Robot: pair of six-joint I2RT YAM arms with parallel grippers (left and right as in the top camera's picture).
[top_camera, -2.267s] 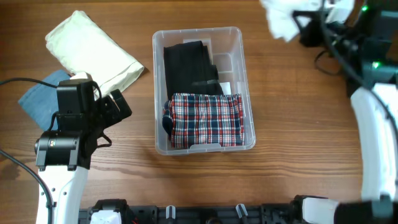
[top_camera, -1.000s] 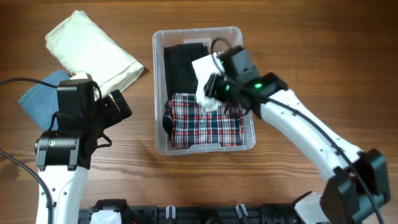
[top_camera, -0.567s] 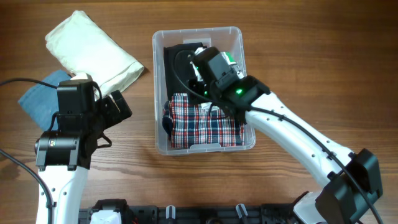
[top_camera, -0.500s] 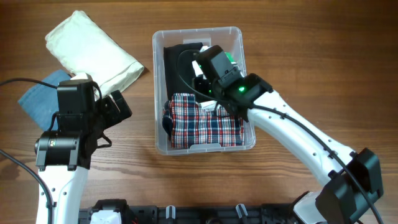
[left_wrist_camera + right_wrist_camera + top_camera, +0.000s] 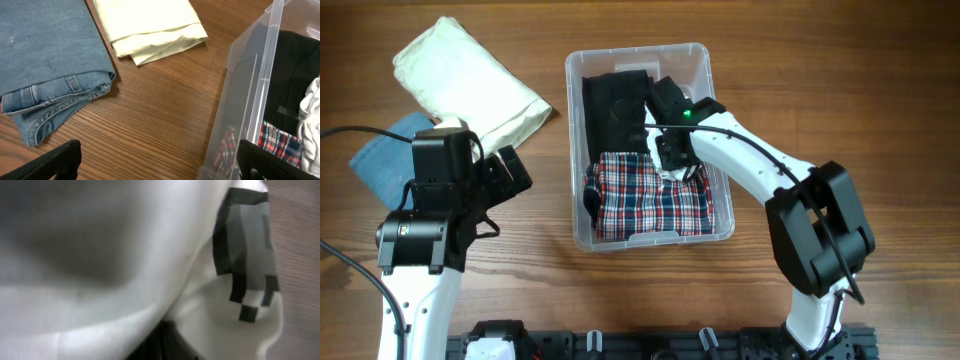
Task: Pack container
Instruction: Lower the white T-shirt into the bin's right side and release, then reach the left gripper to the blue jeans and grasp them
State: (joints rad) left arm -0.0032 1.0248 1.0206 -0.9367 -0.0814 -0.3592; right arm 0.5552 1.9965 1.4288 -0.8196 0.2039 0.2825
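Red-and-blue plaid garment [image 5: 650, 197] sat folded in the near end of the container [image 5: 692, 72], which was in the middle of the wooden table [image 5: 840, 70]. Looked like it was laid flat to leave room on top. Just behind it, the right gripper [image 5: 670, 152] was dipped low inside the bin with a white garment [image 5: 100, 305] bunched right under it. The wrist cam was mostly white fabric, so I honestly couldn't tell whether the claw was clamped on it or had let go. My guess is it was setting the piece down between the plaid and the black garment [image 5: 615, 108] at the far end. Off to the side, the left gripper [image 5: 159, 152] hung spread wide and empty, parked beside the bin. Beyond it lay the jeans [image 5: 50, 55], then the cream garment [image 5: 150, 25] farthest out, probably next.
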